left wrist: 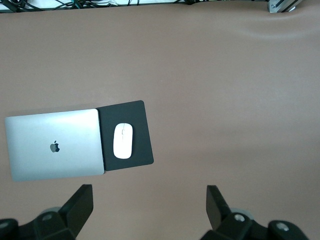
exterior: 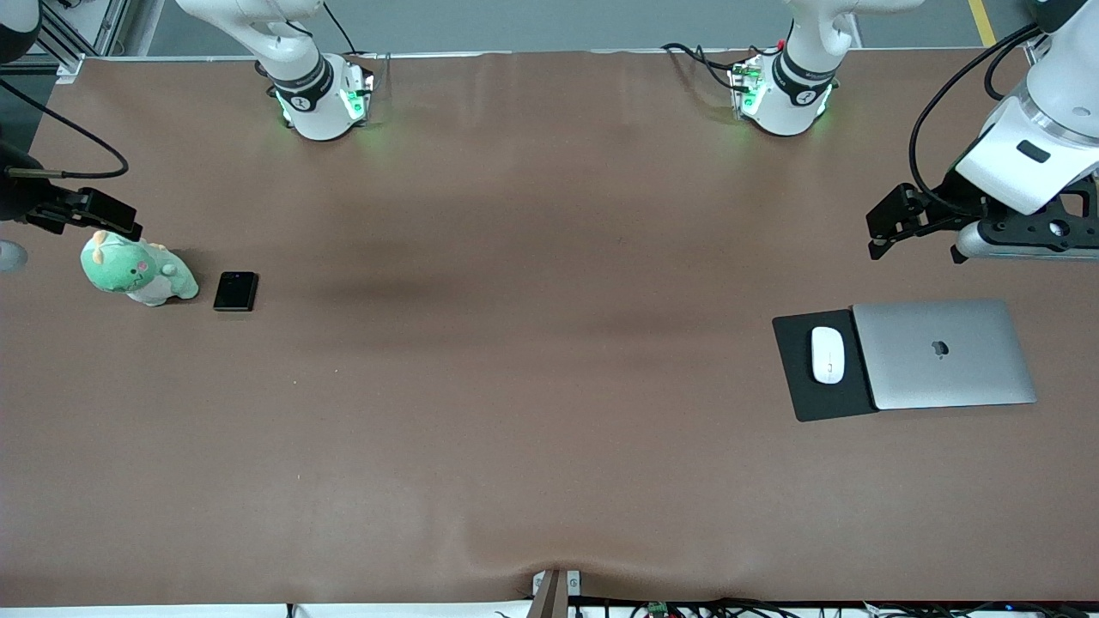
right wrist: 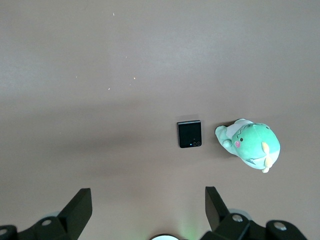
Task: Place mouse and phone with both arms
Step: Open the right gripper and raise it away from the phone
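Observation:
The white oval mouse (exterior: 828, 354) (left wrist: 123, 141) lies on a black mouse pad (exterior: 824, 402) (left wrist: 140, 114) at the left arm's end of the table. The small black phone (exterior: 235, 291) (right wrist: 189, 134) lies flat at the right arm's end. My left gripper (exterior: 877, 232) (left wrist: 149, 200) hangs open and empty over bare table, apart from the mouse. My right gripper (exterior: 112, 215) (right wrist: 148, 202) is open and empty too, up in the air well away from the green plush and apart from the phone.
A closed silver laptop (exterior: 944, 354) (left wrist: 55, 145) overlaps the pad's edge beside the mouse. A green plush toy (exterior: 133, 270) (right wrist: 250, 144) sits beside the phone. The brown table cloth (exterior: 532, 360) spreads wide between the two groups.

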